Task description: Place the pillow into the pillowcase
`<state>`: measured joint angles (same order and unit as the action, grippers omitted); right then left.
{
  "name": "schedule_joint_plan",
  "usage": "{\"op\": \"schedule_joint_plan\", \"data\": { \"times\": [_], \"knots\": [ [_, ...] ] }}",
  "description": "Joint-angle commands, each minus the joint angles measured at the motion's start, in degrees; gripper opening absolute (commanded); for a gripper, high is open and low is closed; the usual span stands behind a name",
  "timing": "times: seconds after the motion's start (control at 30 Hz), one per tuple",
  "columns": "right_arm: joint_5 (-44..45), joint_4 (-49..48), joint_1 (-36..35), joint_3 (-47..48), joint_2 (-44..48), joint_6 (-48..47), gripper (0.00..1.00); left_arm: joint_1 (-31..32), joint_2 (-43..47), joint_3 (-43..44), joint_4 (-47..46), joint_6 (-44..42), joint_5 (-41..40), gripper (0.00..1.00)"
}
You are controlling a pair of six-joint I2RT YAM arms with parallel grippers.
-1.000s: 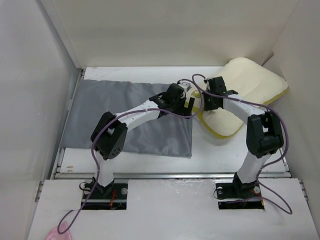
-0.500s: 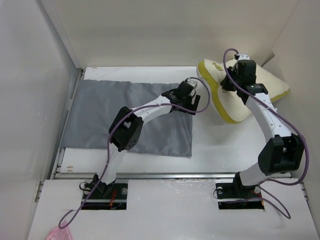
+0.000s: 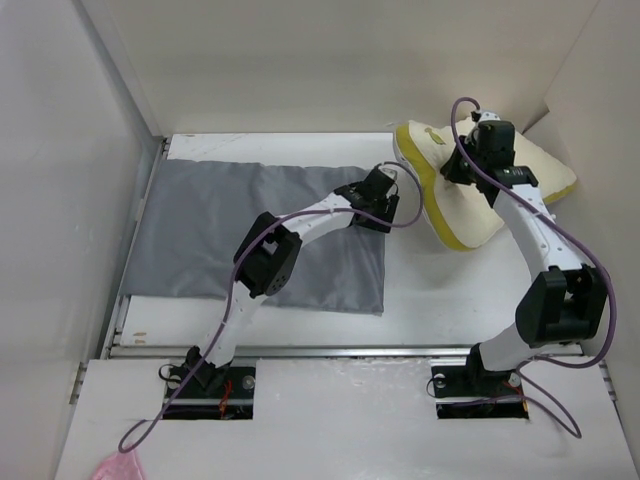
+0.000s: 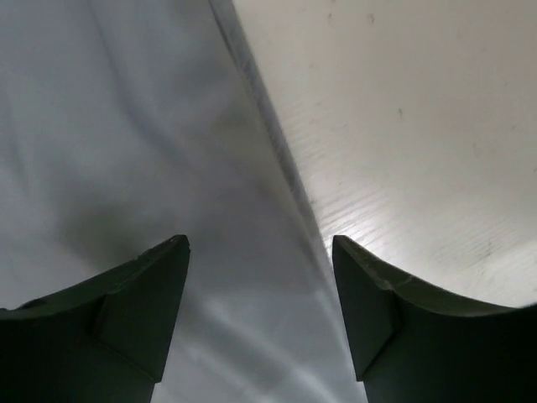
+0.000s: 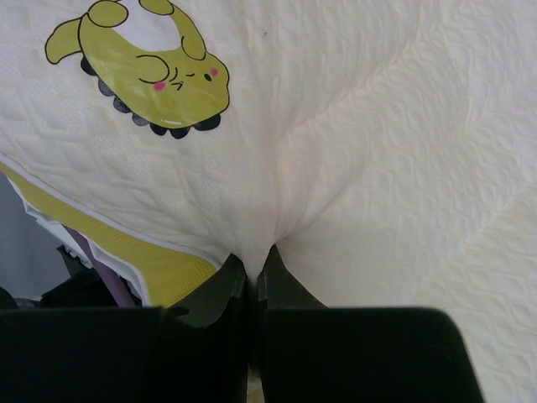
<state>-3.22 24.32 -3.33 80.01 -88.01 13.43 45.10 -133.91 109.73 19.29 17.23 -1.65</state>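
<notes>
Your right tool (image 5: 252, 269) is clamped on a pinch of the pillow (image 5: 361, 168), tilted up beneath it. It's probably soft, bulky foam, so grip deeper near its edge. Your left tool (image 4: 260, 248), fingers apart, hovers just above the pillowcase (image 4: 126, 151) edge, limp cloth on the tabletop (image 4: 403, 126).

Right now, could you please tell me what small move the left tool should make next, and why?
Probably lower the left tool and close it on the edge of the pillowcase: it hangs open right over that edge, while the right tool is already shut on the pillow.
</notes>
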Motion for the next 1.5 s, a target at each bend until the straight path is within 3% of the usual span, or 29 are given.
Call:
{"op": "schedule_joint_plan", "data": {
  "times": [0.0,0.07,0.1,0.17,0.33,0.4,0.57,0.67,0.87,1.23,1.47],
  "knots": [
    [2.7,-4.8,1.22,-0.11,0.73,0.37,0.0,1.48,-1.35,3.99,2.58,0.61,-2.83,0.58],
    [2.7,-4.8,1.22,-0.11,0.73,0.37,0.0,1.48,-1.97,5.58,4.0,0.61,-3.36,0.41],
    [2.7,-4.8,1.22,-0.64,0.73,0.37,0.0,1.48,-1.97,5.58,4.0,0.61,-4.14,0.28],
    [3.22,-4.8,1.22,-0.64,0.73,0.37,0.0,1.48,-1.45,5.58,4.0,0.61,-5.37,0.18],
    [3.75,-4.8,1.22,-1.78,1.26,0.37,0.0,1.48,-0.39,5.58,4.53,-0.1,-5.38,0.16],
    [3.75,-4.8,1.22,-2.4,1.87,0.37,0.0,1.48,0.13,5.05,4.53,-0.1,-5.38,0.0],
    [3.23,-5.33,1.22,-5.29,4.59,0.37,0.0,2.01,8.38,-0.65,-1.08,0.43,-8.71,0.0],
    [2.61,-4.64,1.22,-7.23,7.23,-0.16,0.0,0.7,13.74,-2.15,-1.62,1.05,-13.28,0.0],
    [0.15,0.55,1.22,-12.06,9.87,-2.26,0.0,-1.07,19.82,-4.17,0.4,0.44,-15.04,0.0],
    [8.32,5.84,-12.74,-21.99,13.92,-2.8,0.0,-1.07,22.37,-4.7,1.54,-0.1,-11.63,0.0],
    [13.5,2.76,-18.99,-16.21,6.72,-2.18,0.0,0.33,24.83,-5.93,2.16,-0.71,-9.86,0.0]
  ]
}}
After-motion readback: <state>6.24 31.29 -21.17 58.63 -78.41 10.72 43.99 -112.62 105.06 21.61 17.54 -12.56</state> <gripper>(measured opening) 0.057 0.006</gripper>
